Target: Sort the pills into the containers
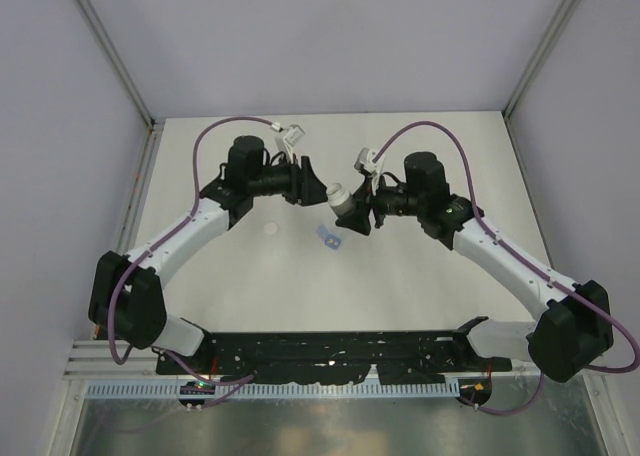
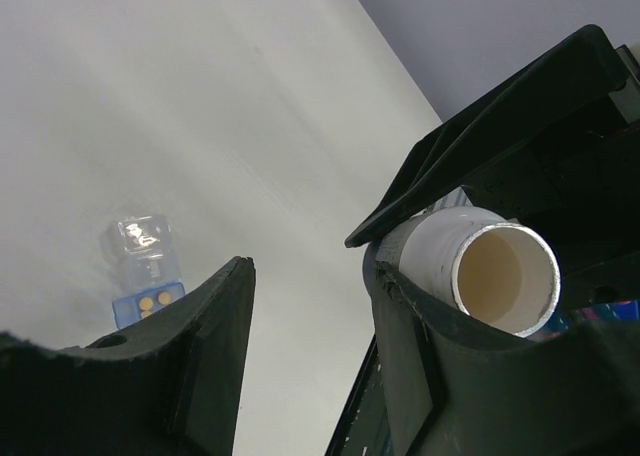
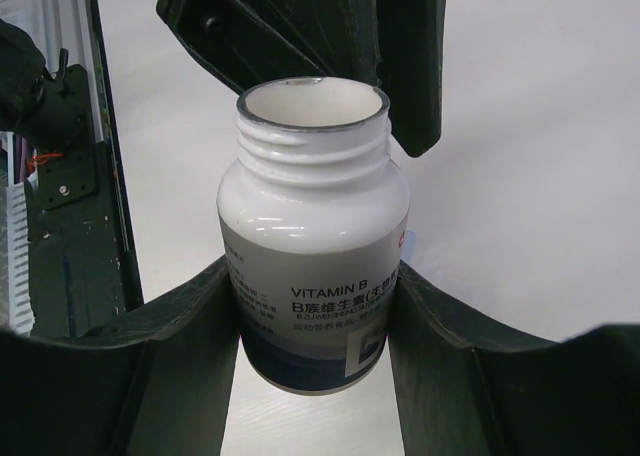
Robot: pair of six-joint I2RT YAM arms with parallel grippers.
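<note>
Gripping a glossy white, thread-necked bottle (image 3: 313, 246), right fingers (image 3: 480, 376) pinch it; left fingers (image 2: 200, 366) gape empty.

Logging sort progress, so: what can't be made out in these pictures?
- The bottle's contents: right wrist view, hidden by its opaque wall.
- The pill box's pill count: left wrist view, too small and glary.
- White speck on the table: top view, too small to identify.

My right fingers (image 3: 150, 366) cover both edges of the bottle (image 3: 315, 236) label, and its inside bottom I cannot see. My left finger (image 2: 205, 346) hides the blue pill box's corner at 5 o'clock. From above, a white speck (image 1: 268, 229) at the pill box's 9 o'clock is too small to name.
</note>
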